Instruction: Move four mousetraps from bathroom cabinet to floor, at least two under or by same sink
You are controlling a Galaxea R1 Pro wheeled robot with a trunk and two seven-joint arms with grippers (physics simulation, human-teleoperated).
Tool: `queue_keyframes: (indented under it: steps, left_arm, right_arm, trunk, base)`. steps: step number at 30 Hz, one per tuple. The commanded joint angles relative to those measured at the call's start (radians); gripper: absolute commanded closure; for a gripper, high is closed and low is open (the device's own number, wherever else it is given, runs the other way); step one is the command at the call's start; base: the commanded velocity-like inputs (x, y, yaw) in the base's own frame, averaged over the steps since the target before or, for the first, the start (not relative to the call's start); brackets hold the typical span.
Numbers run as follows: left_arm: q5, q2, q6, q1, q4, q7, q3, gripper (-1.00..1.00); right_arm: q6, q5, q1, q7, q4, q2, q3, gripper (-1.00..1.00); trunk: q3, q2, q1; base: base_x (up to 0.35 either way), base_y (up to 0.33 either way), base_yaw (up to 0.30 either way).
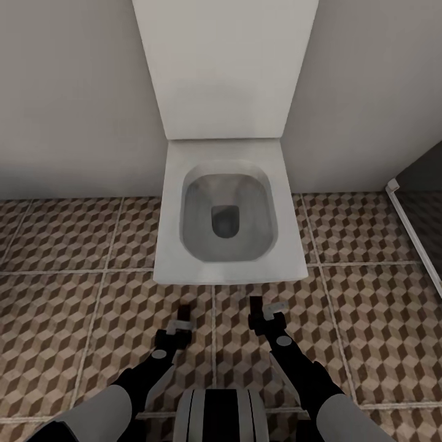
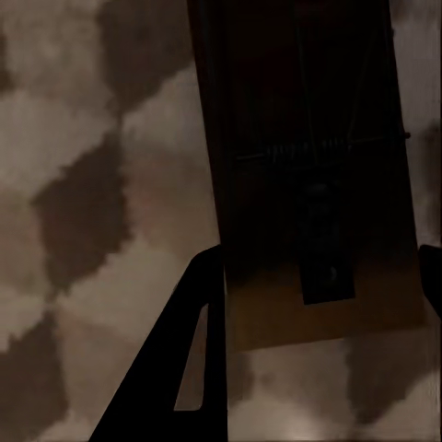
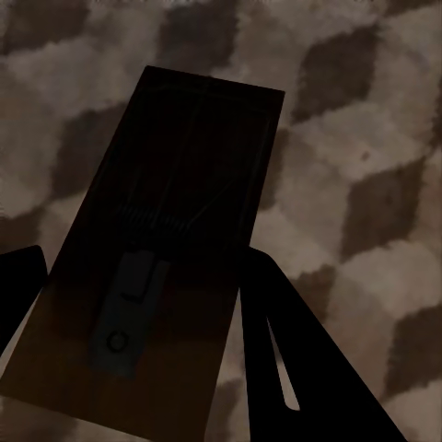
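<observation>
Each gripper holds one mousetrap, a small brown wooden board with dark metal parts. My left gripper [image 1: 182,320] [image 2: 313,308] is shut on a mousetrap [image 2: 308,166] [image 1: 183,312], its fingers [image 2: 184,368] clamping the board's sides. My right gripper [image 1: 260,312] [image 3: 138,327] is shut on another mousetrap [image 3: 161,239] [image 1: 256,305]. Both hang low over the bathroom floor [image 1: 73,294], just in front of the toilet. The cube-pattern tiles fill the background in both wrist views. The cabinet and the sink are out of view.
A white toilet [image 1: 227,221] with its lid raised stands straight ahead against the pale wall [image 1: 67,92]. A dark panel with a white frame [image 1: 412,227] runs along the right edge. Open tiled floor lies on both sides of the toilet.
</observation>
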Motion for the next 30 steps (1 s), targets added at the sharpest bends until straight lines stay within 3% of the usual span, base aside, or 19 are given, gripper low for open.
queue_keyframes:
  steps: [1,15,26,30]
  left_arm:
    - [0.008,0.0,-0.008,-0.001,-0.001,0.007,-0.009,1.0]
    - [0.008,-0.003,-0.025,-0.001,-0.005,0.005,-0.01,1.0]
    - [0.008,-0.003,-0.025,-0.001,-0.005,0.005,-0.01,1.0]
    - [0.008,-0.003,-0.025,-0.001,-0.006,0.005,-0.01,1.0]
  right_arm:
    - [0.004,-0.008,0.0,-0.006,-0.001,-0.001,0.005,1.0]
    - [0.004,-0.008,0.0,-0.004,-0.001,-0.001,0.005,1.0]
    - [0.004,-0.008,0.0,-0.004,-0.001,-0.001,0.004,1.0]
    - [0.004,-0.008,0.0,-0.004,-0.001,-0.001,0.005,1.0]
  trunk:
    - [0.0,0.0,0.0]
    - [0.0,0.0,0.0]
    - [-0.043,-0.003,0.005]
    - [-0.043,-0.003,0.005]
  base:
    - [0.0,0.0,0.0]
    - [0.0,0.0,0.0]
    - [0.0,0.0,0.0]
    - [0.0,0.0,0.0]
